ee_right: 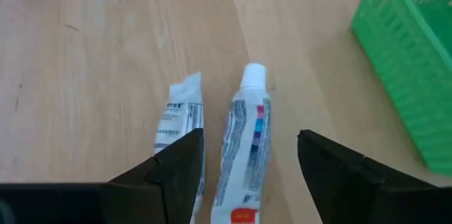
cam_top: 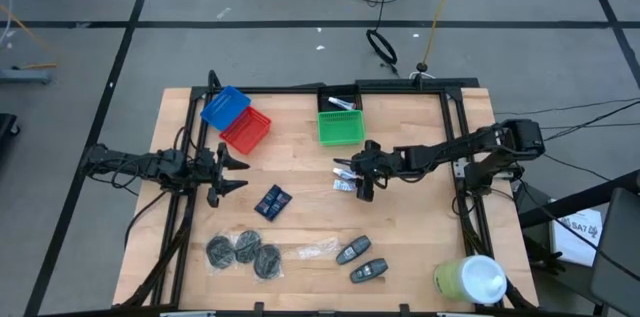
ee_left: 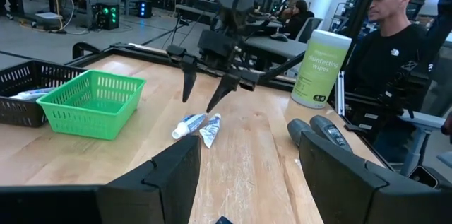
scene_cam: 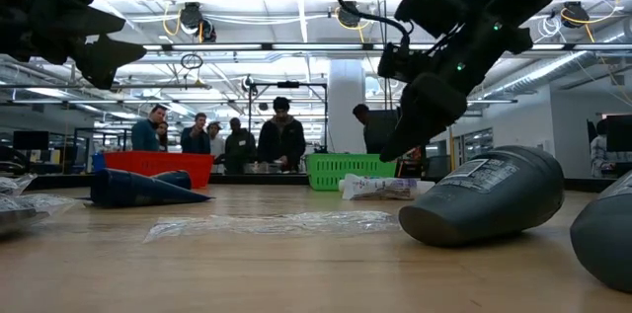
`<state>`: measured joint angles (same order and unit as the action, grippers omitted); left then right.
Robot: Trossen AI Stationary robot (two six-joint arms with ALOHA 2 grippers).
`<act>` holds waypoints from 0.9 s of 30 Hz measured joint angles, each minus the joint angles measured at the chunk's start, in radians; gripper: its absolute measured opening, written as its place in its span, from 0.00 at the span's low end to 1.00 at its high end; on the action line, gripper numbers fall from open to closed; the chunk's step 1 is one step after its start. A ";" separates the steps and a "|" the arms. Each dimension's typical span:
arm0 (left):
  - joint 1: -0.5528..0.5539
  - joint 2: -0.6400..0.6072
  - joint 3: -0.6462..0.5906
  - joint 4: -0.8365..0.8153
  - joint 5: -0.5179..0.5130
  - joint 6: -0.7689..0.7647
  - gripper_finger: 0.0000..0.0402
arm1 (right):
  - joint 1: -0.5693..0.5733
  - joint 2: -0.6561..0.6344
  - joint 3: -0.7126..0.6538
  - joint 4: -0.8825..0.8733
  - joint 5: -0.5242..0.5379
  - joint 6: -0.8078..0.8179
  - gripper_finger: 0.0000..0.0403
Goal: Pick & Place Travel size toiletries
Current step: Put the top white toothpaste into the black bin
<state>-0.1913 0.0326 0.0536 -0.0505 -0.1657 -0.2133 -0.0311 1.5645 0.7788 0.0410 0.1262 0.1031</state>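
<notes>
Two white-silver tubes [ee_right: 248, 139] [ee_right: 176, 121] lie flat side by side on the wood, near the green basket [cam_top: 340, 127]. My right gripper [ee_right: 247, 150] hovers open just above them [ee_left: 201, 97], a finger on either side of one tube, touching nothing. My left gripper [cam_top: 236, 173] waits open over the table's left part. Dark blue packets [cam_top: 273, 201], three round discs [cam_top: 246, 249] and two dark grey oval pieces [cam_top: 360, 261] lie nearer the front edge.
Blue [cam_top: 225, 107] and red [cam_top: 247, 130] baskets sit at the far left, a black basket [cam_top: 340, 102] behind the green one. A clear wrapper scrap [cam_top: 315, 250] lies near the ovals. A yellow-green wipes cylinder [cam_top: 470, 280] stands at the near right corner. People stand beyond the table.
</notes>
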 joint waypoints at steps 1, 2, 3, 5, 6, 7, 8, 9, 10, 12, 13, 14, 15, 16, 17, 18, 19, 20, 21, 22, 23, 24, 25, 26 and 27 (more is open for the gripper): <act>0.000 0.000 0.000 0.000 0.000 0.000 0.59 | -0.003 0.003 0.000 -0.007 0.000 -0.003 0.54; 0.000 0.000 0.000 0.000 0.000 0.000 0.59 | -0.006 0.007 -0.001 -0.010 -0.001 -0.004 0.54; 0.000 0.000 0.000 0.000 0.000 0.000 0.59 | -0.010 0.012 -0.001 -0.004 -0.001 -0.003 0.54; 0.000 0.000 0.000 0.001 0.000 0.000 0.59 | -0.016 0.036 -0.001 0.008 -0.001 -0.003 0.54; 0.000 0.000 0.000 0.000 0.000 0.000 0.59 | -0.017 0.049 -0.001 0.010 -0.006 -0.003 0.54; 0.000 0.000 0.000 0.000 0.000 0.000 0.59 | -0.019 0.060 -0.001 0.011 -0.022 -0.004 0.54; 0.000 0.000 0.000 0.000 0.000 0.000 0.59 | -0.022 0.073 -0.002 0.028 -0.037 -0.004 0.54; 0.000 0.000 0.000 0.000 0.000 0.000 0.59 | -0.022 0.090 -0.002 0.060 -0.050 -0.004 0.53; 0.000 0.000 0.000 0.000 0.000 0.000 0.59 | -0.022 0.105 0.000 0.079 -0.061 -0.004 0.53; 0.000 0.000 0.000 0.001 0.000 0.000 0.59 | -0.022 0.125 -0.001 0.080 -0.077 -0.001 0.53; 0.000 0.000 0.000 0.000 0.000 0.000 0.59 | -0.022 0.132 0.000 0.084 -0.077 -0.003 0.53; 0.000 0.000 0.000 0.000 0.000 0.000 0.59 | -0.022 0.140 0.000 0.088 -0.077 -0.002 0.53; 0.000 0.000 0.000 0.001 0.000 0.000 0.59 | -0.022 0.148 0.000 0.086 -0.077 -0.003 0.53; 0.000 0.000 0.000 0.000 0.000 0.000 0.59 | -0.022 0.153 -0.001 0.086 -0.076 0.000 0.53; 0.000 0.000 0.000 0.000 0.000 0.000 0.59 | -0.022 0.154 0.000 0.083 -0.076 -0.002 0.53; 0.000 0.000 0.000 0.001 0.000 0.000 0.59 | -0.022 0.156 0.000 0.084 -0.076 -0.003 0.53; 0.000 0.000 0.000 0.001 0.000 0.000 0.59 | -0.022 0.160 0.000 0.085 -0.076 -0.003 0.52; 0.000 0.000 0.000 0.000 0.000 0.000 0.59 | -0.022 0.163 0.000 0.086 -0.076 -0.003 0.52; 0.000 0.000 0.000 0.000 0.000 0.000 0.59 | -0.022 0.164 0.000 0.086 -0.076 -0.003 0.52; 0.000 0.000 0.000 0.000 0.000 0.000 0.59 | -0.022 0.164 0.000 0.085 -0.076 -0.003 0.51; 0.000 0.000 0.000 0.000 0.000 0.000 0.59 | -0.022 0.164 0.000 0.083 -0.076 -0.003 0.51; 0.000 0.000 0.000 0.000 0.000 0.000 0.59 | -0.022 0.164 0.000 0.083 -0.076 -0.003 0.50; 0.000 0.000 0.000 0.000 0.000 0.000 0.59 | -0.022 0.165 0.000 0.082 -0.076 -0.003 0.50; 0.000 0.000 0.000 0.000 0.000 0.000 0.59 | -0.022 0.165 0.000 0.082 -0.076 -0.003 0.49; 0.000 0.000 0.000 0.000 0.000 0.000 0.59 | -0.022 0.165 0.000 0.081 -0.076 -0.003 0.48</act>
<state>-0.1913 0.0326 0.0536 -0.0502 -0.1658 -0.2134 -0.0528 1.7294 0.7792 0.1219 0.0502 0.1005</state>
